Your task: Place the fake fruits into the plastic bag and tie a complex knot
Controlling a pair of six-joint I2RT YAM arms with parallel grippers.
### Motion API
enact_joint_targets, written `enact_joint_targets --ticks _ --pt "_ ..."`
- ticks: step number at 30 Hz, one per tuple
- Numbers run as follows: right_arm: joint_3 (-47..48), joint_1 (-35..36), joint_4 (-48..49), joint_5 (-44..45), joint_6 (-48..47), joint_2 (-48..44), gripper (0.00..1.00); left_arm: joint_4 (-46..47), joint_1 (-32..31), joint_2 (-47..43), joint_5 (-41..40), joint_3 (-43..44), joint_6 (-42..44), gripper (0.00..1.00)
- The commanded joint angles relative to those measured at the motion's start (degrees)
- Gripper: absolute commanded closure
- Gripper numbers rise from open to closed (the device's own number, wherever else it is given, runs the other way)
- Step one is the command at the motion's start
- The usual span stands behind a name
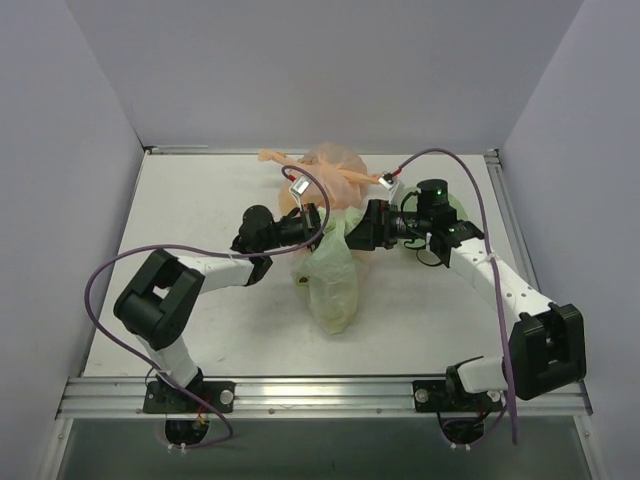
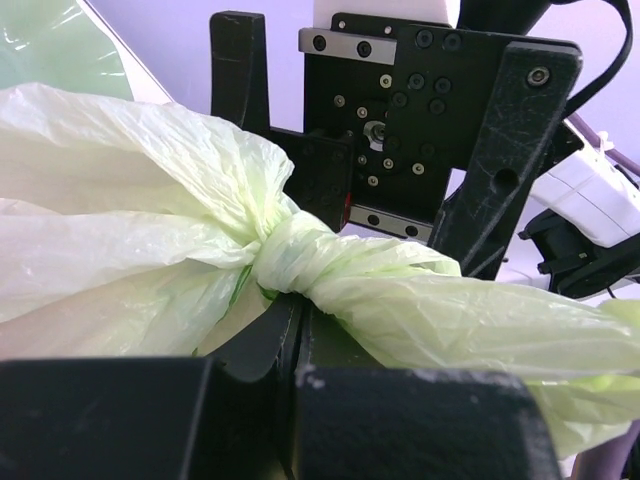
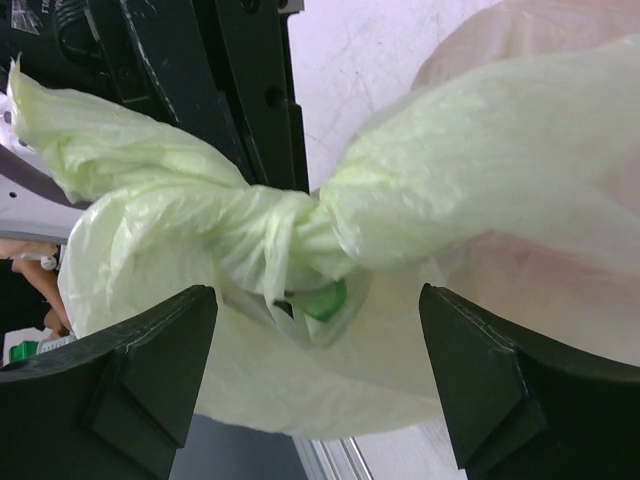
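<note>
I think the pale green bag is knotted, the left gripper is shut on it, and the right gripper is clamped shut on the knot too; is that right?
Not quite. The right gripper is open: the right wrist view shows its fingers apart on either side of the knot. The plastic bag is knotted and the left gripper is shut on it.

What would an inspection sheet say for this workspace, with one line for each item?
Surface: white table, no spill seen.
Job's things: green bag in the middle, tied in a knot; fruits: a small one seen at the bag's left side.
Clutter: orange bag behind it; green dish by the right arm.
End effectors: left end effector shut on the green bag at the knot; right end effector open, fingers either side of the knot.
Cables: purple cables loop from both arms.
Surroundings: plain walls; metal rail at the near edge.
</note>
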Motion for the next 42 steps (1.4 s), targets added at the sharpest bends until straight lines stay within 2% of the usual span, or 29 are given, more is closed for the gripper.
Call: enact_joint_targets --ticks 1,3,4,7,9,11,15,18,30,35,39,42 --pt "2.7 -2.56 -9.44 -1.65 -5.85 -2.67 0.15 4.84 0.25 -1.36 0.12 2.76 0.25 1.0" --pt "2.87 -3.97 -11.29 -2.27 -5.77 -3.11 0.19 4.66 0.16 -1.27 0.38 3.11 0.25 1.0" --pt "2.79 -4.5 -11.3 -2.44 -5.59 -3.98 0.27 4.66 0.16 -1.27 0.47 3.11 0.25 1.0" --pt "2.52 -5.56 -10.08 -1.48 -4.28 -5.04 0.42 4.66 0.07 -1.0 0.38 3.11 0.25 1.0" --pt "2.0 -5.56 -7.36 -0.96 -1.82 -4.96 0.46 4.84 -0.02 -0.74 0.47 3.2 0.17 1.0" --pt "1.38 -5.56 -3.05 -0.86 0.91 -4.08 0.53 4.92 -0.02 -0.65 0.64 3.37 -0.01 1.0" --pt "-0.2 -4.95 4.95 -1.39 6.0 -1.63 0.58 5.01 -0.28 -0.13 0.12 4.51 -0.36 1.0" --pt "-1.17 -3.2 7.77 -2.1 7.07 -1.09 0.58 5.01 -0.46 0.31 -0.41 5.57 -0.71 1.0" --pt "-3.81 2.96 8.21 -2.71 5.31 -0.21 0.55 6.42 -1.42 2.07 -2.96 8.03 -2.21 1.0" --pt "-2.76 3.58 13.66 -3.41 7.85 3.21 0.54 8.0 -3.09 2.51 -2.52 6.8 -3.0 1.0" --pt "-0.03 1.66 13.14 -4.9 6.2 4.36 0.44 8.18 -3.27 1.37 -0.95 3.82 -2.73 1.0" --pt "2.17 0.51 5.43 -6.22 0.25 3.22 0.37 8.61 -3.18 0.76 0.46 1.18 -2.82 1.0"
